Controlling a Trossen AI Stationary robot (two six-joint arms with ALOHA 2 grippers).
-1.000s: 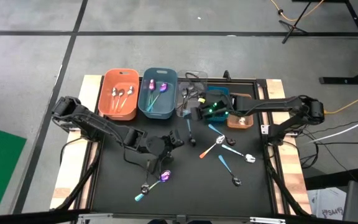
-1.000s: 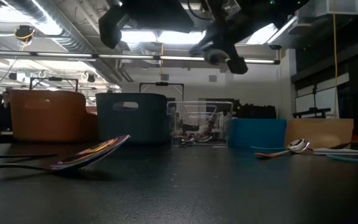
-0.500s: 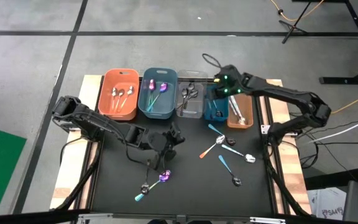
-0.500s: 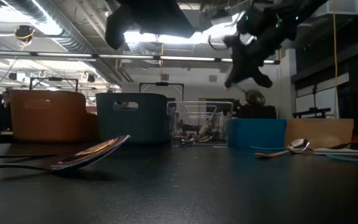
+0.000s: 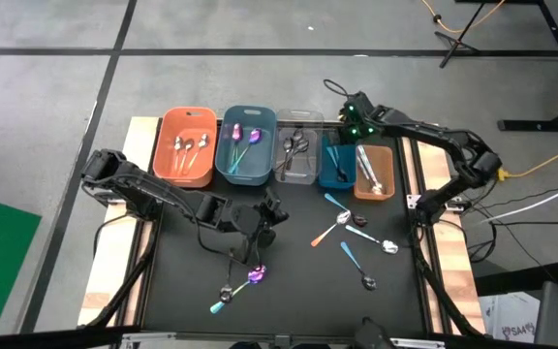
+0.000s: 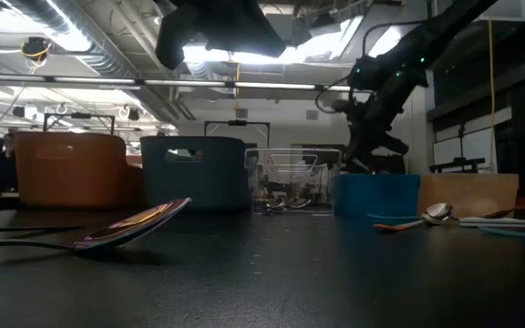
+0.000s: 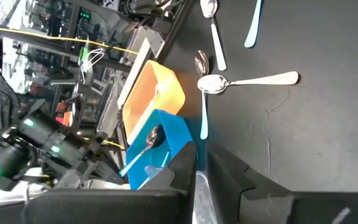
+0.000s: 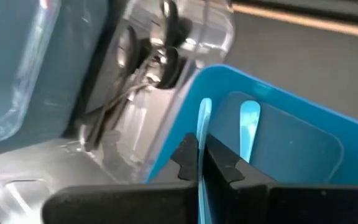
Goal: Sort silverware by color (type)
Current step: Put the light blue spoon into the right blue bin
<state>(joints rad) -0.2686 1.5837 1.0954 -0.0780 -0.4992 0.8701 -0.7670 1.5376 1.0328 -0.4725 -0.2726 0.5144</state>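
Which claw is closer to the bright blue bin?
The right claw: it hangs over the blue bin, pinching a blue-handled spoon. The left claw is off over the mat.

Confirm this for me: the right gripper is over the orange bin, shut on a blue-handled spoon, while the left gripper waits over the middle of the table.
Not quite: the right gripper is over the blue bin, not the orange one. The right wrist view shows its shut fingers pinching the blue-handled spoon above that bin's blue wall, and the high view agrees. The rest stands: the left gripper waits over the middle of the table.
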